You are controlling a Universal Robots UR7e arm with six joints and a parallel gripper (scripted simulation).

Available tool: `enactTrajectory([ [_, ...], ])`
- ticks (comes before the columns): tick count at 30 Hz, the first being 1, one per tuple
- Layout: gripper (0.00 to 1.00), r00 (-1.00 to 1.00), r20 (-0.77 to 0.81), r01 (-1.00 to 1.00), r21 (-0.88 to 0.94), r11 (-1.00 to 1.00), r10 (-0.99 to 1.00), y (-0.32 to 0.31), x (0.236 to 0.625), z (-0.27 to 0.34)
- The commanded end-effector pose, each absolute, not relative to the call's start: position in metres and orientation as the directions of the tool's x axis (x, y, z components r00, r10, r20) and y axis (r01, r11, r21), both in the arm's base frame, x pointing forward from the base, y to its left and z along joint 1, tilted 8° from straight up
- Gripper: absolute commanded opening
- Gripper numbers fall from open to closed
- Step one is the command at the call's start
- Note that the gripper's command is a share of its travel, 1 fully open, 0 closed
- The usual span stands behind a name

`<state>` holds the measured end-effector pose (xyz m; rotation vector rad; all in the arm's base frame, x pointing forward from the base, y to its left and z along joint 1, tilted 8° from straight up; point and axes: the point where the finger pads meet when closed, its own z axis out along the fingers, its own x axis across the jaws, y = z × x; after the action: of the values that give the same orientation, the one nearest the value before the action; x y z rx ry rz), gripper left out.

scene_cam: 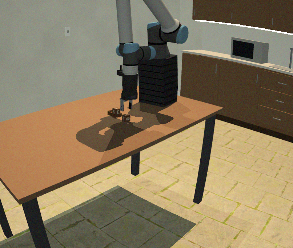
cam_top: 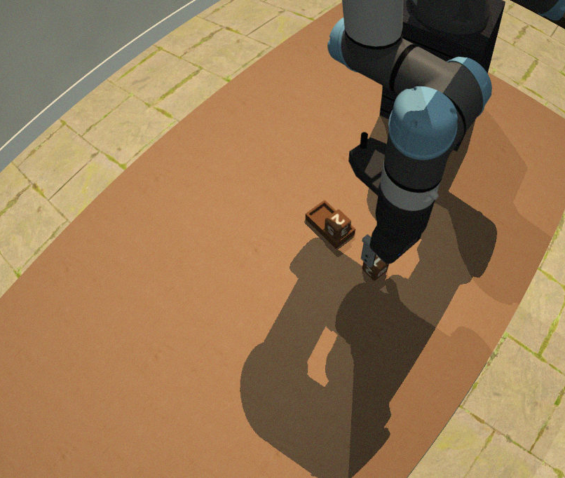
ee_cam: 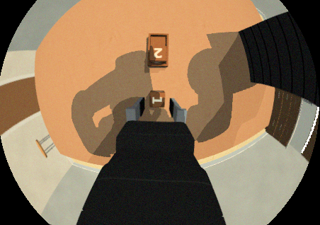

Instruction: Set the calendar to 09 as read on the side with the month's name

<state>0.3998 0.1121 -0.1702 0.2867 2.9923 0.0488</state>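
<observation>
A small brown tray lies flat on the table. One brown cube stands in its near half with a 2 on top; it also shows in the wrist view. The tray's other half is empty. A second cube rests on the table beside the tray, with a 1 on top in the wrist view and an 8 on its side in the exterior view. My gripper is open and hangs just above this loose cube, one finger on each side, not touching it.
The robot's black pedestal stands on the table behind the tray. The arm casts a broad shadow toward the table's front edge. Kitchen cabinets and a microwave are off to the right, away from the table.
</observation>
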Motion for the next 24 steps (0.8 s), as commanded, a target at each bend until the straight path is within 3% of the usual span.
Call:
enactTrajectory([
  [1, 0.9, -0.973, -0.132, 0.187, 0.045, 0.981, 0.191, 0.112, 0.401, -0.176],
  [24, 0.9, -0.973, -0.132, 0.187, 0.045, 0.981, 0.191, 0.113, 0.403, -0.188],
])
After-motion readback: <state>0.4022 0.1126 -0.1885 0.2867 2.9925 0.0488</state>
